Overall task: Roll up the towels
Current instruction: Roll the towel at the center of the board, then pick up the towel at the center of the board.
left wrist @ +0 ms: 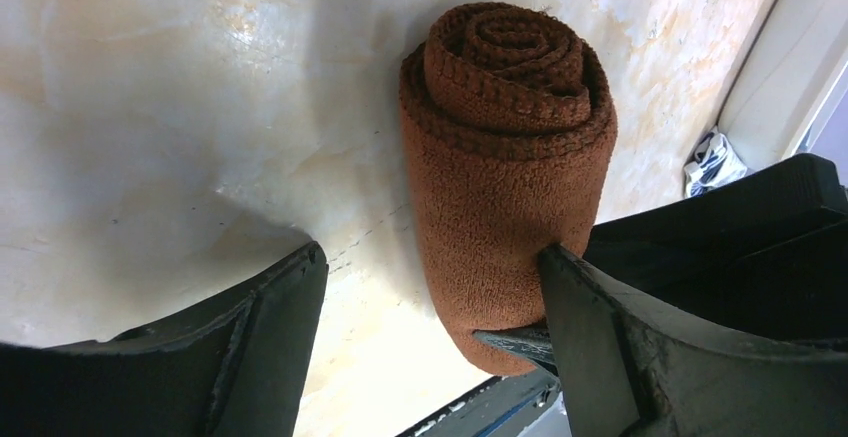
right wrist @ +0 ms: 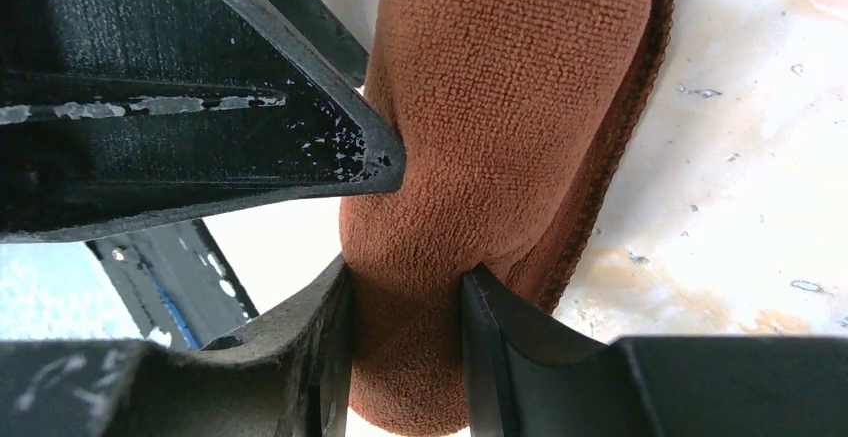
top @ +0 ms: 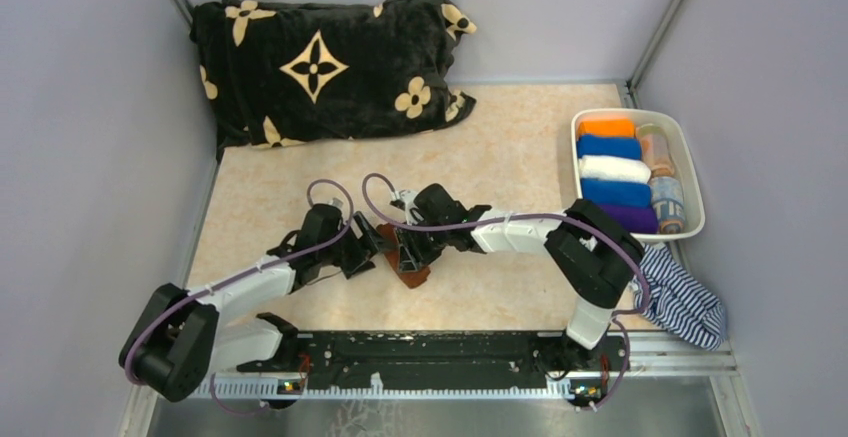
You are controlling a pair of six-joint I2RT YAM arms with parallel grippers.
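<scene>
The plain brown towel lies rolled on the table between both grippers. In the left wrist view the roll shows its spiral end. My left gripper is open; its right finger presses the roll's side and its left finger stands apart over bare table. My right gripper is shut on the roll, pinching its near end. In the top view the left gripper and right gripper meet at the roll. Several plain-coloured rolls and two printed rolls lie in a white bin.
The big black flowered blanket lies at the back left. The navy-and-white striped cloth hangs at the front right edge, below the bin. Grey walls close in both sides. The arm mounting rail runs along the near edge.
</scene>
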